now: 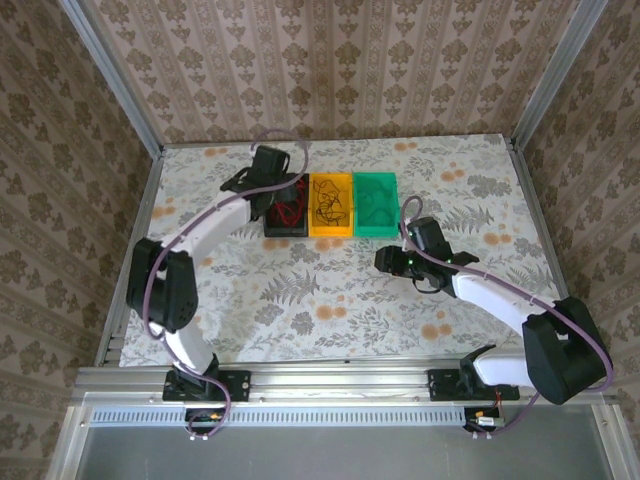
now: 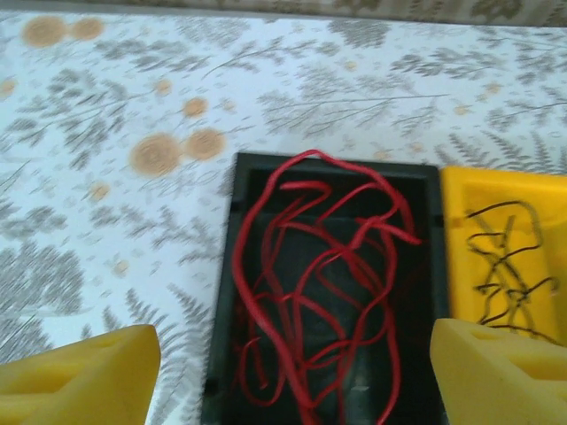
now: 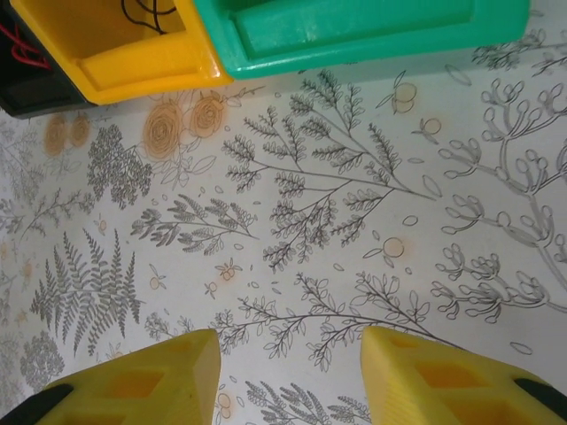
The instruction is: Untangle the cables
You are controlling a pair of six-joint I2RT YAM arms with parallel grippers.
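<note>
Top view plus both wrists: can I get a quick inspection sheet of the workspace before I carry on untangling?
Surface: floral cloth, flat, three trays side by side at the far side.
Job's things: red cables looped in the black tray; black cables in the yellow tray; green tray, contents unclear.
Clutter: nothing seen.
Grippers: left gripper open above the black tray, holding nothing; right gripper open over bare cloth near the green tray.
Cables: purple arm cables run along both arms, apart from the trays.
Surroundings: patterned walls, metal frame.
</note>
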